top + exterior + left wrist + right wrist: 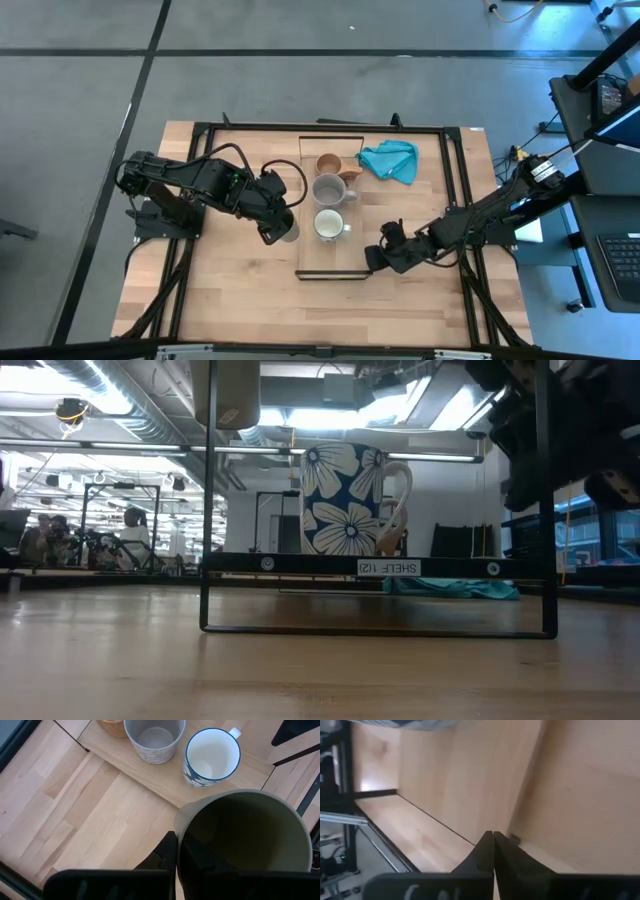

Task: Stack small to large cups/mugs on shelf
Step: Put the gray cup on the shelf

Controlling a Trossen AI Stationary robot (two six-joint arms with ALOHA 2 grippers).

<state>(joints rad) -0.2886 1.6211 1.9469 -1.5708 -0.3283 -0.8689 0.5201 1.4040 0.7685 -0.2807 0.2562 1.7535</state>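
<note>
Three cups stand in a row on the shelf: the tan wooden cup at 12 o'clock, the grey mug mid-board, the white-inside mug toward 6. The dark olive cup remains, clamped in the left gripper at the shelf's 9 o'clock edge, above the surface. The right gripper, fingers together, waits at 4 o'clock. Only the low and left wrist views show the mug's blue flowers.

You're looking at a matt, pale wooden tabletop with visible plank grain, and a shelf of smoother light wood on thin black metal brackets. The floral mug looks glazed and glossy, white inside; the grey mug looks duller. The olive cup is matt. The teal cloth lies crumpled and soft.
</note>
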